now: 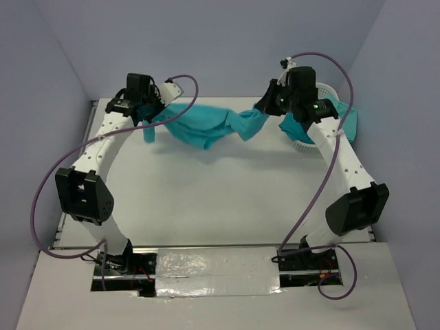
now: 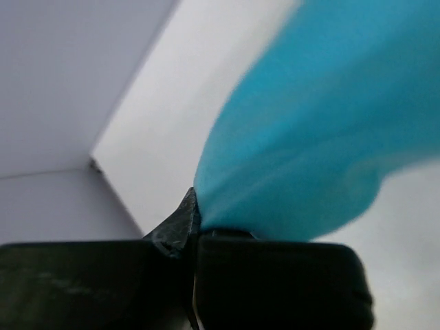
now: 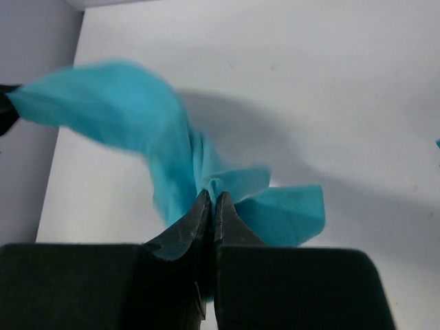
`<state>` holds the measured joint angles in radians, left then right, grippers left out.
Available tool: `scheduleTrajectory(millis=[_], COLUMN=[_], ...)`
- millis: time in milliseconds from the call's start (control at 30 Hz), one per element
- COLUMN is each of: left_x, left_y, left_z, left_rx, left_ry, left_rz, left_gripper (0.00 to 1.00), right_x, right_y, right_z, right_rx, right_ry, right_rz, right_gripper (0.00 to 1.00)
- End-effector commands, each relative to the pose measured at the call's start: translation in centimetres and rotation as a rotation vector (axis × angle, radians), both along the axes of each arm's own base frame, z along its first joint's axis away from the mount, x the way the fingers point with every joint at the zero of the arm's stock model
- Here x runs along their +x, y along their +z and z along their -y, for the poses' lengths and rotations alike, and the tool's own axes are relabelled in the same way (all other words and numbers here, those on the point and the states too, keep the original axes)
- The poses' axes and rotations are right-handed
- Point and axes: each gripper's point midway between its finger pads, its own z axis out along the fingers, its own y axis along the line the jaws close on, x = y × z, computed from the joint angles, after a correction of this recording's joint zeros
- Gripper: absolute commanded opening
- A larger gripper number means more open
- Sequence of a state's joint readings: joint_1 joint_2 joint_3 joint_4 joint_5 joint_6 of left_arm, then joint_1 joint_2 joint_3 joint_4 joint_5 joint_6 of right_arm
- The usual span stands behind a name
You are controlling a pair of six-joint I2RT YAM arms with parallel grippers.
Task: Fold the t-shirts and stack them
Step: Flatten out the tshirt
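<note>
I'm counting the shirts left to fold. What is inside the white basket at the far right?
The basket holds teal cloth that spills over its rim. The right arm covers its middle, so how many shirts lie there, or what is beneath them, cannot be seen.

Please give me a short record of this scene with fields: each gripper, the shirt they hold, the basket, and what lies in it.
left gripper: shut on one end of the shirt
right gripper: shut on the other end
shirt: teal, sagging between both grippers, seemingly off the table
basket: white, at the far right
in basket: more teal cloth
folded stack: none seen
</note>
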<state>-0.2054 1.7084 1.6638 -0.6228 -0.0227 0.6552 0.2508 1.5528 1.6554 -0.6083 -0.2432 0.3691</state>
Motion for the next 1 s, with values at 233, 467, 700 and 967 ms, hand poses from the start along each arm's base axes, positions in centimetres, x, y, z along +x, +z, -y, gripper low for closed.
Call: scheduleTrajectory(millis=[233,467,700,967], left_x=[-9.1,-3.2,-3.1,-9.5], left_y=[-8.2,-10.2,-9.2,-12.1], left_z=[-0.3,-4.9,-5.7,-0.7], left_rx=[0.159,-0.004,-0.107,0.096], left_ry=[-0.382,0.006,0.085,-0.265], left_rz=[-0.211,-0.260,-0.245,-0.277], left_gripper=[0.28,0.50,0.54,0.59], right_x=[-12.2,-13.8,-12.7,-6.4], right_y=[-10.7,-15.2,-16.1,-19.3], right_z=[-5.3,-8.3,-8.5,-6.4], right_rx=[0.051,0.190,0.231,0.296], right_ry=[0.173,0.221,0.209,0.066], right_rz=[-0.228,-0.375,-0.432,-0.545], right_gripper=[0.00,0.00,0.00,0.29])
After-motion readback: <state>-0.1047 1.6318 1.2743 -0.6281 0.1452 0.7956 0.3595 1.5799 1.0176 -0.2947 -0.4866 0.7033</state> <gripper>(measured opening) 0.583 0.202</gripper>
